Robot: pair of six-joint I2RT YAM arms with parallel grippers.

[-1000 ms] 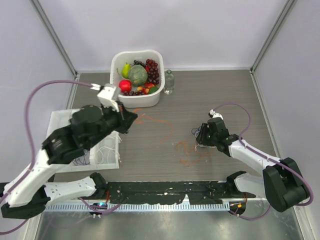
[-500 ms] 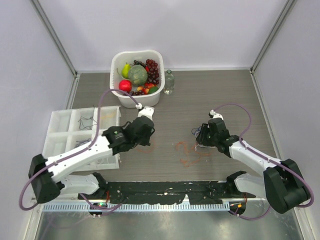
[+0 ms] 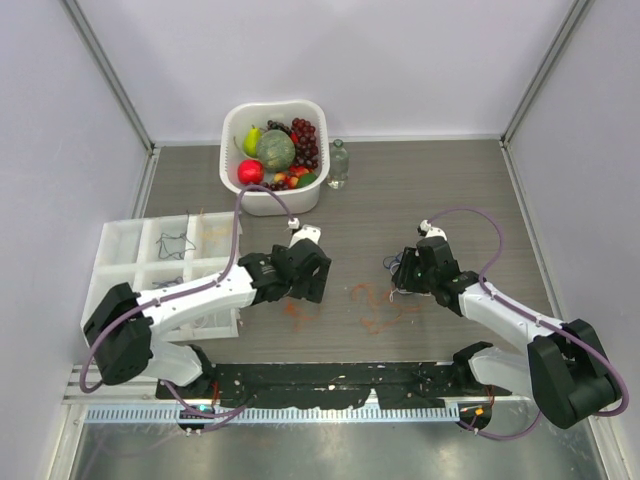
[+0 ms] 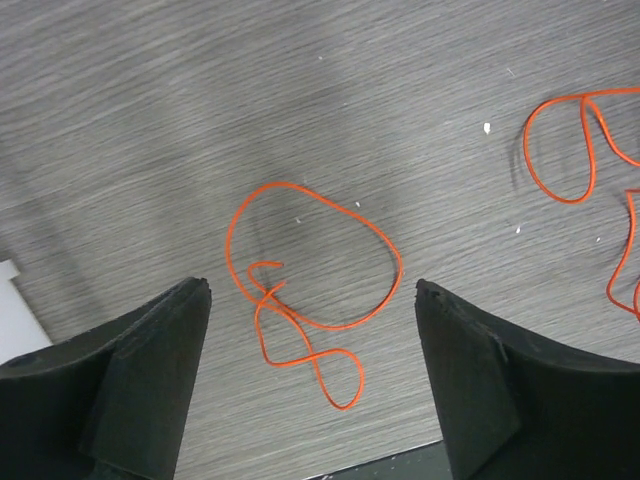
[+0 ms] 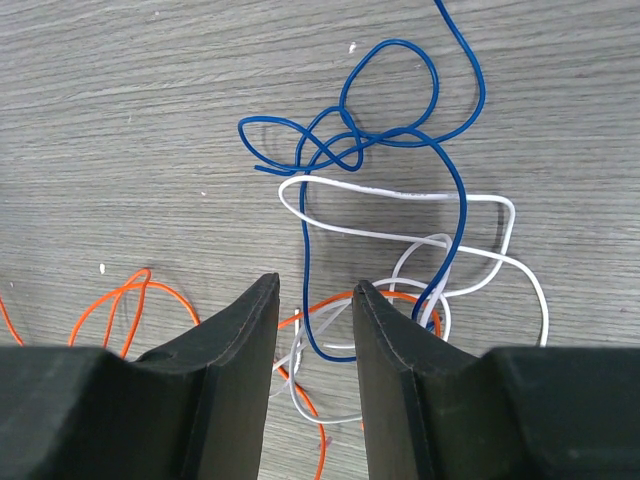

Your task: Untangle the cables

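Note:
A single orange cable (image 4: pixel 312 300) lies in loose loops on the wooden table, straight under my left gripper (image 4: pixel 310 290), whose jaws stand wide open and clear of it. From above, that gripper (image 3: pixel 308 288) hovers just beyond the orange cable (image 3: pixel 297 312). More orange cable (image 4: pixel 575 150) curls to the right. My right gripper (image 5: pixel 315 285) is low over a tangle of blue cable (image 5: pixel 400 135), white cable (image 5: pixel 400 195) and orange cable (image 5: pixel 120 305). Its jaws are partly apart, with a blue strand on the table between them, not pinched. In the top view the right gripper (image 3: pixel 403 278) is at the tangle (image 3: pixel 392 265).
A white basin (image 3: pixel 232 115) of fruit stands at the back, with a small clear bottle (image 3: pixel 338 163) to its right. A white compartment tray (image 3: pixel 110 235) with a few cables in it sits at the left. A black strip (image 3: pixel 330 378) runs along the near edge.
My left arm has swung from up by the tray and basin down to the table's middle. Its jaws have gone from shut to open, and the orange cable now lies loose below them. The right arm has not moved.

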